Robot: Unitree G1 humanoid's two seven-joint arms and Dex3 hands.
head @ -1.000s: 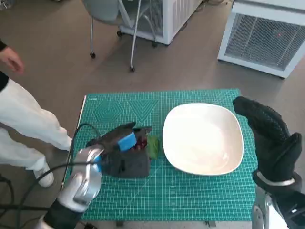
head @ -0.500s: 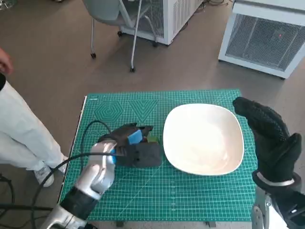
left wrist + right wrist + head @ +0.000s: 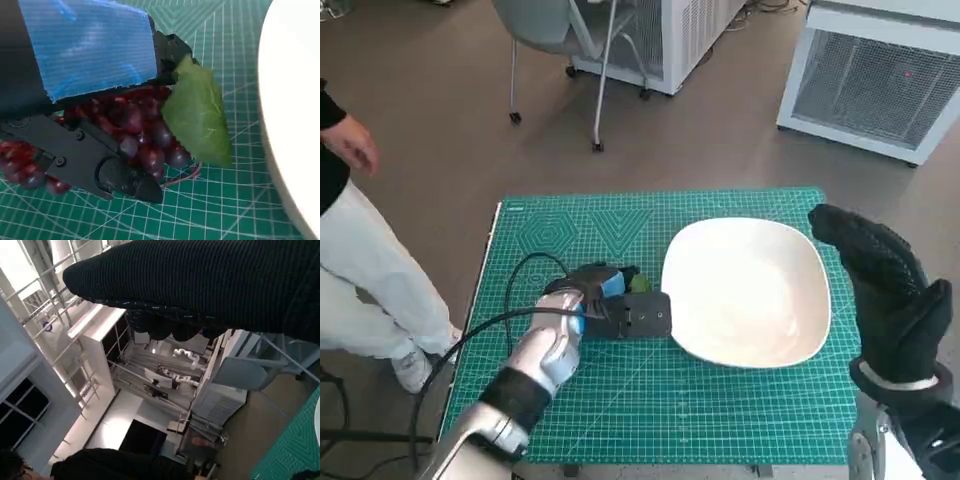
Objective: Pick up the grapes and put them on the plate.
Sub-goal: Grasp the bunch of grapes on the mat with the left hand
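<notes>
The left hand [image 3: 610,310] grips the grapes [image 3: 145,135] just left of the plate [image 3: 750,290], low over the green mat [image 3: 720,420], so only the placing seems left, while the right hand [image 3: 880,290] hovers spread, holding nothing.

Left robot hand [image 3: 85,100] grips dark red grapes [image 3: 142,142] with green leaf [image 3: 197,117], low over green gridded surface [image 3: 220,210], near white plate [image 3: 295,100].
</notes>
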